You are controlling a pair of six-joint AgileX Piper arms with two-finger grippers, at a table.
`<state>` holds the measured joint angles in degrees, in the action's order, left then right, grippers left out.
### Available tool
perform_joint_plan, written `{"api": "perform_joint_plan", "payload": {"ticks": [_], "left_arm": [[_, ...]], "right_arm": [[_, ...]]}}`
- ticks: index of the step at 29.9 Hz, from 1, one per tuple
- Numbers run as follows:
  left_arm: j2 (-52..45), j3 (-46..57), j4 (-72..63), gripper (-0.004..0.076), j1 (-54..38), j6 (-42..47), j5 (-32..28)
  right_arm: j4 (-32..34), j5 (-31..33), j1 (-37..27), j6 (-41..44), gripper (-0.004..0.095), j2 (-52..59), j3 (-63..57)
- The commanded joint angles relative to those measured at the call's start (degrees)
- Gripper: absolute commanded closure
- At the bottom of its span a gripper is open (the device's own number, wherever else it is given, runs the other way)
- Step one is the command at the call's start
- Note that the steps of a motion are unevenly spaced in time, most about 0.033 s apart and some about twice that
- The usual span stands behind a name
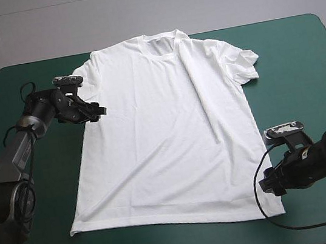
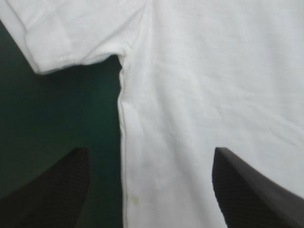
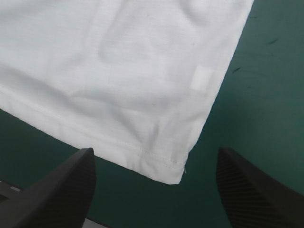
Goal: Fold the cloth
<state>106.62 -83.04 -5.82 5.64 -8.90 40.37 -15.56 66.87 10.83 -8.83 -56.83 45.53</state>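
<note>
The white T-shirt (image 1: 165, 134) lies spread flat on the teal-green cover, collar toward the far edge, hem toward the near edge. Its right sleeve is bunched and a long crease runs down the right side. My left gripper (image 1: 97, 113) hovers open at the shirt's left side seam, just below the left sleeve's armpit (image 2: 121, 59); the seam runs between its fingers (image 2: 52, 190). My right gripper (image 1: 270, 184) stands open at the hem's near right corner (image 3: 175, 175), which lies between its fingers (image 3: 256, 190). Neither holds cloth.
Bare teal-green cover (image 1: 303, 76) surrounds the shirt on the left, right and near sides. A small white label patch (image 3: 202, 78) shows through the cloth near the hem corner.
</note>
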Motion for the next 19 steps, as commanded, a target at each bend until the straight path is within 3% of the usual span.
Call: {"api": "perform_joint_plan", "payload": {"ticks": [1,7,11,15,19], "left_arm": [[1.25,-4.35,-1.3,0.0199,0.17,0.86,-3.52],[6.72,-6.13,-4.51,0.0202,0.17,0.86,-3.16],[7.85,-6.13,-6.77,0.0249,0.17,0.64,-2.73],[7.85,-6.13,-7.39,0.0396,0.17,0.39,-2.99],[7.98,-6.13,-6.3,0.0608,0.17,0.39,-3.26]], "right_arm": [[-0.97,-0.39,-0.14,0.01,0.0235,0.82,1.34],[-0.74,-5.15,-0.14,0.13,0.0237,0.82,2.56],[1.7,-11.15,-0.14,2.63,0.0237,-0.3,5.92],[5.08,-15.33,-0.25,4.39,0.0237,-4.56,10.9],[5.38,-16.76,-0.38,4.11,0.0237,-12.73,18.13]]}}
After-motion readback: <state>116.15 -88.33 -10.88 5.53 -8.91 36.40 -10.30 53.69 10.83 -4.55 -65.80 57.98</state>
